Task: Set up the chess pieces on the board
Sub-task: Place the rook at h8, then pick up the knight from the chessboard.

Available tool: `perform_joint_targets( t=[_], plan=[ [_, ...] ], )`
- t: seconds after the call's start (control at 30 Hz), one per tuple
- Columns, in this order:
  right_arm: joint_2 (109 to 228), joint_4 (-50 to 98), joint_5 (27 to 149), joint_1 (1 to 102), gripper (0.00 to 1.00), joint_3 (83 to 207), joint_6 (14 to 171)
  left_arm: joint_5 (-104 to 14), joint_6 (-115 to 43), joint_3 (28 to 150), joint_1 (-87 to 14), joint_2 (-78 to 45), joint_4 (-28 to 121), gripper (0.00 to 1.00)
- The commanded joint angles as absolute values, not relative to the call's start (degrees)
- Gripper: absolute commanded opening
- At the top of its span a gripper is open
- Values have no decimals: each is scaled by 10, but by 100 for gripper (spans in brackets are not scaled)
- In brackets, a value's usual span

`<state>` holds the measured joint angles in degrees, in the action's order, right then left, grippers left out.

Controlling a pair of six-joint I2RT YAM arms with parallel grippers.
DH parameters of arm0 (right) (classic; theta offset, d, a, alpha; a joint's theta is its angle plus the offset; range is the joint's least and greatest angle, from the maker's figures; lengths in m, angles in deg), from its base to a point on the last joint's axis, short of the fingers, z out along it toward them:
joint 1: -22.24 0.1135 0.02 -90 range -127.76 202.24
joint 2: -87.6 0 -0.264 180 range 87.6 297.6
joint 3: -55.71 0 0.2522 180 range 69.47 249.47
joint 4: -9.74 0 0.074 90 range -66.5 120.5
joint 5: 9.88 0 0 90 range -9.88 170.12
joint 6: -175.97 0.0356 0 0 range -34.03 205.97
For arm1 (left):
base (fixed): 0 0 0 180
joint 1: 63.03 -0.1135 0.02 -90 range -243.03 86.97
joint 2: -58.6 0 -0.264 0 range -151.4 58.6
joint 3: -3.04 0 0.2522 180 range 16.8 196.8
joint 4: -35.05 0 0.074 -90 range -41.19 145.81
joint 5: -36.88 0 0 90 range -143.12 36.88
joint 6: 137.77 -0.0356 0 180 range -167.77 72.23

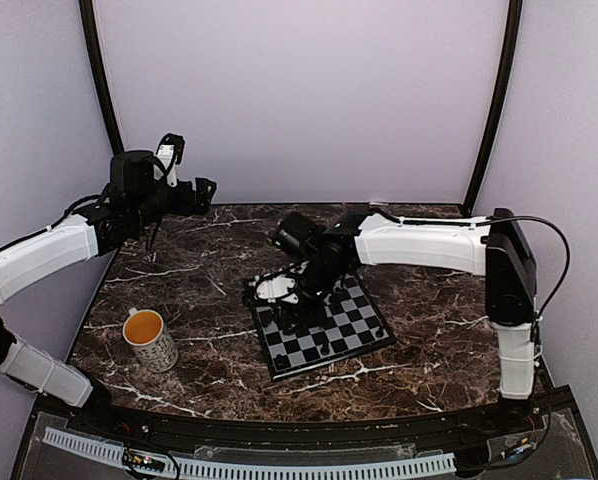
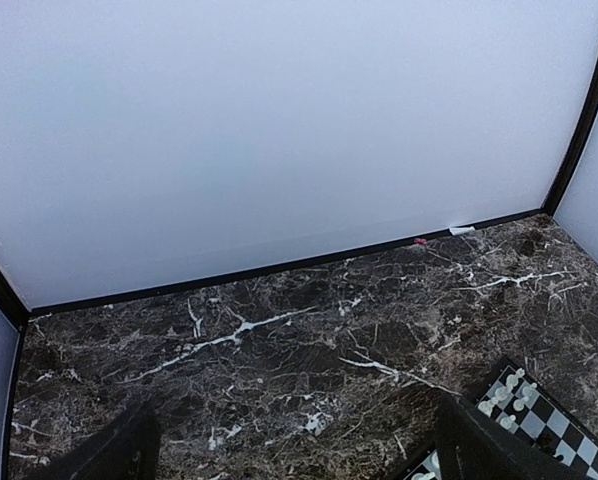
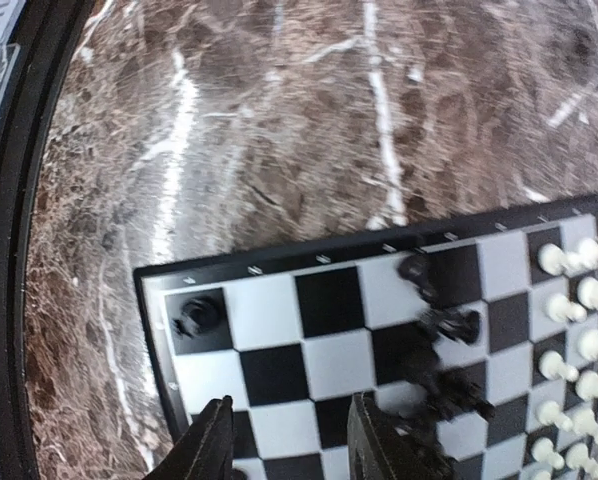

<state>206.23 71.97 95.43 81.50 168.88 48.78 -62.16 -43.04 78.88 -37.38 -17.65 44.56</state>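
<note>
The board (image 3: 309, 300) lies right of the table's middle, under my right gripper (image 3: 294, 432). That gripper hangs low over the board's near corner, open, with only bare squares between its fingers. One black piece (image 3: 197, 318) stands alone on the corner square. Several black chess pieces (image 3: 444, 350) crowd further along, blurred, and white pieces (image 3: 569, 350) line the far side. My left gripper (image 1: 184, 172) is raised at the far left, well away from the board (image 1: 351, 325). It stands wide open and empty (image 2: 299, 462), and white pieces (image 2: 509, 390) show at its lower right.
A patterned mug (image 1: 151, 340) with an orange inside stands at the front left of the marble table (image 1: 209, 260). Pale walls close the back and sides. A black rail (image 3: 9, 250) runs along the table's edge near the board's corner.
</note>
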Motion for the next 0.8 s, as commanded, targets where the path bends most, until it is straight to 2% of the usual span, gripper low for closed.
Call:
perform_joint_targets(
  t=[0.0,0.23,0.57,0.77],
  plan=[
    [2023,694,949,754,39,1681,520,-614,-432,790,-375,-163,437,98],
    [2048,666,884,698,32,1679,541,-603,-429,791,-375,-167,440,98],
    [2093,687,927,692,40,1693,555,-597,-429,791,-375,-169,441,98],
    [2117,698,923,691,40,1709,566,-597,-429,792,-375,-169,441,98]
  ],
)
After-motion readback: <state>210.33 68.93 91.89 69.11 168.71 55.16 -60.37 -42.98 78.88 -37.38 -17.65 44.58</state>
